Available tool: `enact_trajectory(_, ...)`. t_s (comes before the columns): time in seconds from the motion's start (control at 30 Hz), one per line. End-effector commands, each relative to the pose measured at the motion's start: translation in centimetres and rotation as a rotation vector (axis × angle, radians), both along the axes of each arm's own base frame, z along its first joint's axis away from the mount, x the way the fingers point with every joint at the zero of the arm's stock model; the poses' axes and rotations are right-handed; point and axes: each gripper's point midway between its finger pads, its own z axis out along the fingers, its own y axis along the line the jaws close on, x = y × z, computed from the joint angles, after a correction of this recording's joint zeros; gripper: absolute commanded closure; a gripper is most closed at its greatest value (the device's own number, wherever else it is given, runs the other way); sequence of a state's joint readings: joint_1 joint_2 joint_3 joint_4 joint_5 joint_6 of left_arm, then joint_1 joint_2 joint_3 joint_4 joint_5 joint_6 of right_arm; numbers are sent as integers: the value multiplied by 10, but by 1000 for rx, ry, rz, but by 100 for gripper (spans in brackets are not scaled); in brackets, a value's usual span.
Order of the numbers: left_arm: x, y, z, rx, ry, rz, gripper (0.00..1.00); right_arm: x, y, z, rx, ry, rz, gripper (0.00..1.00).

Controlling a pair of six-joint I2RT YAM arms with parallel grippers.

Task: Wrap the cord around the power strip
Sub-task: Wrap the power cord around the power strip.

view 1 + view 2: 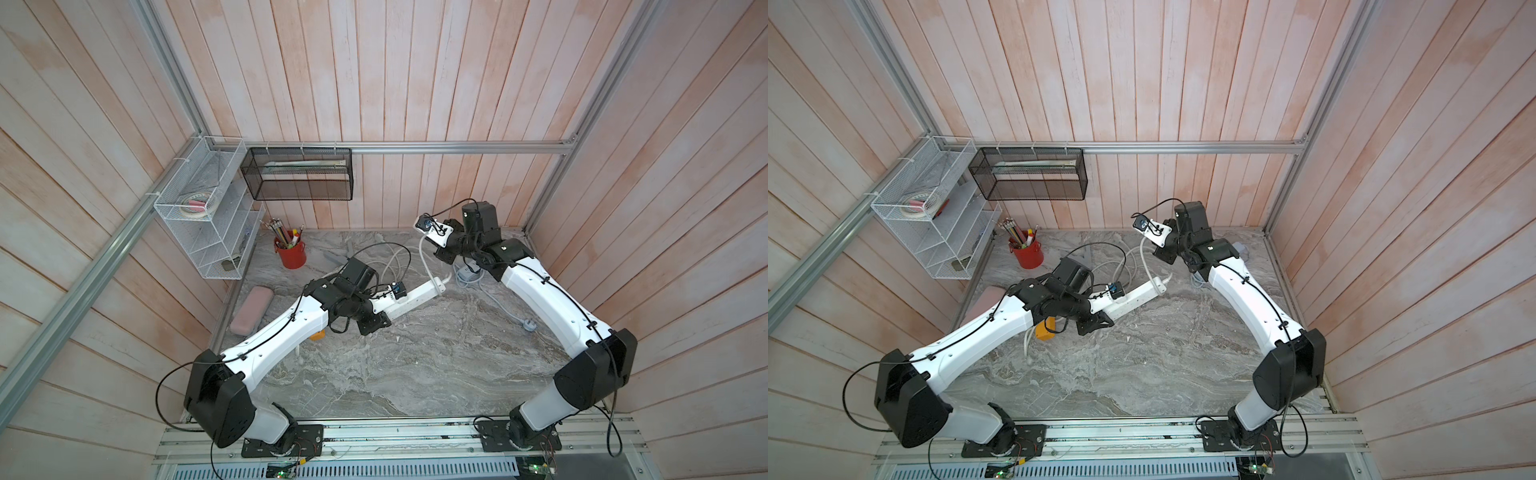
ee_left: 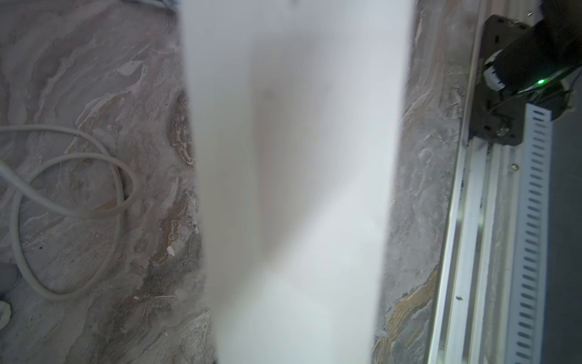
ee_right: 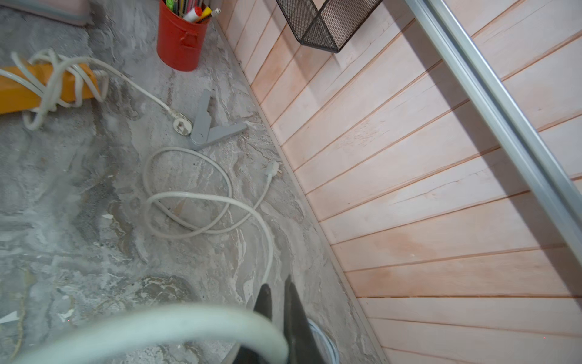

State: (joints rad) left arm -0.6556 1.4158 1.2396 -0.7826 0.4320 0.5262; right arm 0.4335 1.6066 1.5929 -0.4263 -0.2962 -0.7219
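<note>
The left gripper (image 1: 376, 323) clamps the power strip (image 1: 415, 296) mid-table, with open tabletop (image 1: 415, 365) toward the front rail (image 1: 395, 432). The right gripper (image 3: 277, 290) pinches the cord (image 3: 157, 324) near the back wall (image 3: 409, 157) (slack loops lie beside).

Bare marble desk (image 1: 415, 374) lies open on the near side of the white power strip (image 1: 419, 294), free for a hand to pass. Behind the strip, loose loops of cord (image 3: 189, 195) clutter the way to the back wall, with a red pencil cup (image 1: 291, 254) further left. An orange bar (image 1: 1045, 330) sits near its left end, and a grey plug (image 1: 528, 325) lies to its right.
</note>
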Motion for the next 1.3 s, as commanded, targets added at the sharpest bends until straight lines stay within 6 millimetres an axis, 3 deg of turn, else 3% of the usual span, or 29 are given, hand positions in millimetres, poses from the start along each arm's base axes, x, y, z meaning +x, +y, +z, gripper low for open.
enact_trajectory(0.0,-21,-34,63,-262,-140,-210,100,-1,13,19,237,86,125,81)
enact_trajectory(0.13,-26,-45,104,-425,-213,-244,100,5,19,15,419,114,161,67)
enact_trajectory(0.23,-19,-47,130,-507,-260,-198,100,7,22,9,534,132,167,58)
enact_trajectory(0.43,-4,-49,161,-583,-261,-109,100,27,29,4,769,179,165,46)
enact_trajectory(0.57,2,-50,165,-578,-231,-76,100,39,41,-1,909,202,132,39)
enact_trajectory(0.7,12,-44,162,-560,-174,-18,100,38,40,-23,969,240,46,32)
enact_trajectory(0.83,21,-42,162,-546,-96,20,100,7,36,-56,992,339,-2,27)
enact_trajectory(0.93,27,-46,171,-565,-63,39,100,-30,53,-80,983,386,8,24)
enact_trajectory(1.03,31,-50,183,-592,-44,52,100,-50,81,-93,1005,435,32,21)
enact_trajectory(1.27,33,-48,184,-587,-30,83,100,-35,150,-117,1022,538,95,21)
